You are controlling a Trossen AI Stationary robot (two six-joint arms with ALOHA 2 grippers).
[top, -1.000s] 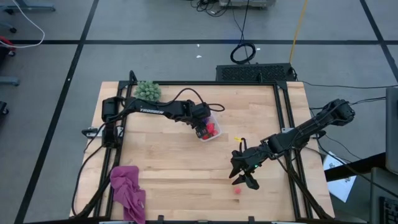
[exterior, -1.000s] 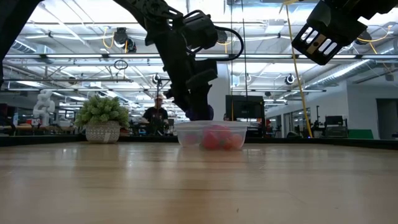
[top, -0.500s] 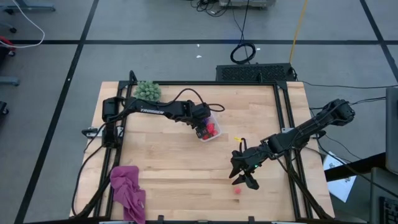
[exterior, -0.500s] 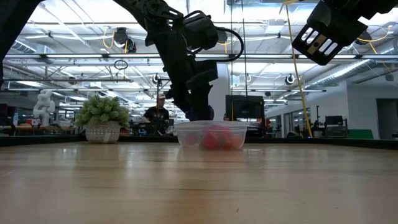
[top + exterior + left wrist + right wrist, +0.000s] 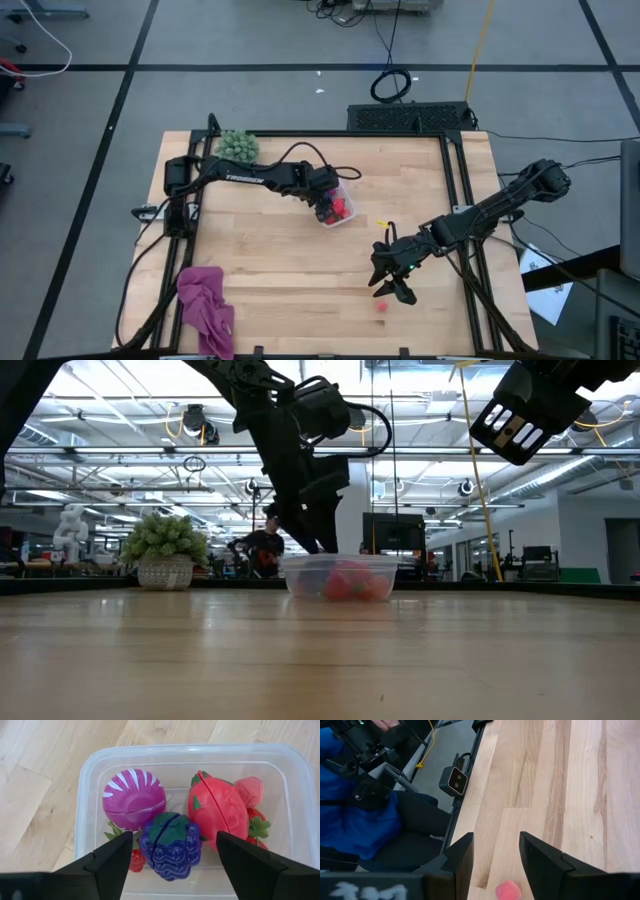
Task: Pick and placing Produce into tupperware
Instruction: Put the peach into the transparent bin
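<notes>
Nearest you on the table (image 5: 290, 270), at about 7 o'clock, lies the magenta cloth (image 5: 206, 306). At about 5 o'clock a small pink-red produce piece (image 5: 381, 306) sits on the bare wood, and your right hand (image 5: 391, 287) hangs just above and beside it, apart from it. Its two fingers (image 5: 540, 862) stand a little apart with nothing between them; in the right wrist view that piece (image 5: 508, 890) shows on the wood just ahead of the gap. In that same view a person in blue (image 5: 355, 827) sits beyond the table edge.

A tiny yellow tag sits on your right arm's cable, at about 3 o'clock from the table centre.

Near the centre, toward 12 o'clock, stands the clear tupperware (image 5: 338, 205). Your left hand (image 5: 323, 207) is right over it, fingers (image 5: 107, 862) spread wide and holding nothing. Between them, inside the tupperware (image 5: 90, 780), you see a purple grape cluster (image 5: 170, 845), a magenta striped ball-shaped piece (image 5: 134, 797), a large red piece (image 5: 217, 810) with a pink one (image 5: 250, 790) against it, and small strawberries (image 5: 135, 860).

At about 11 o'clock, in the far corner, sits the spiky green plant (image 5: 238, 146).
</notes>
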